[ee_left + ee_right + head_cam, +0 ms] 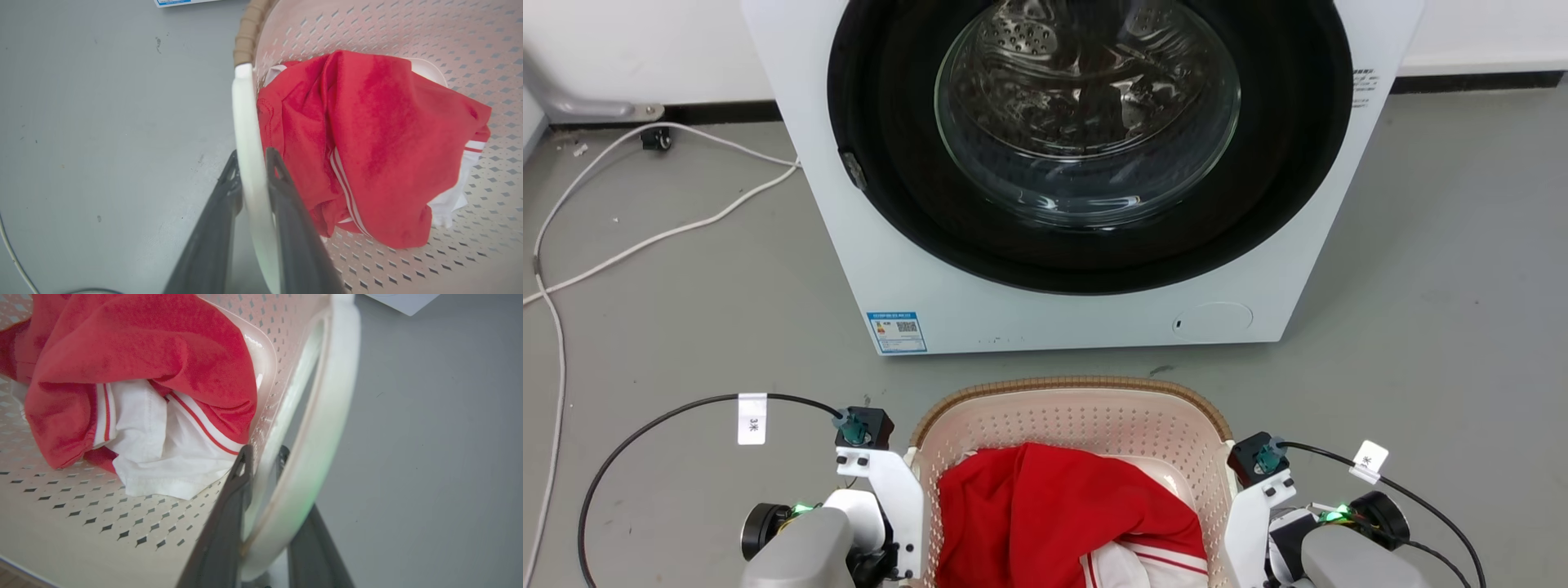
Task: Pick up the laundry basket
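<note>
On my head feed the laundry basket [1078,384] sits at the bottom centre, just in front of the white front-loading washing machine [1078,310] on the grey floor [686,327]. I cannot tell whether its base is touching the floor. It lies between my two arms. A crumpled red garment [1045,506] with white stripes is heaped inside, over a white garment [155,457].

The left wrist feed shows the left end effector [252,155] pinching the basket's white left handle [247,122], with one dark finger outside it and one on the laundry side.

The right wrist feed shows the right end effector [264,451] closed the same way on the white right handle [327,416], whose band runs up between the two fingers.

A white cable [645,237] trails across the floor to the left of the washer.
</note>
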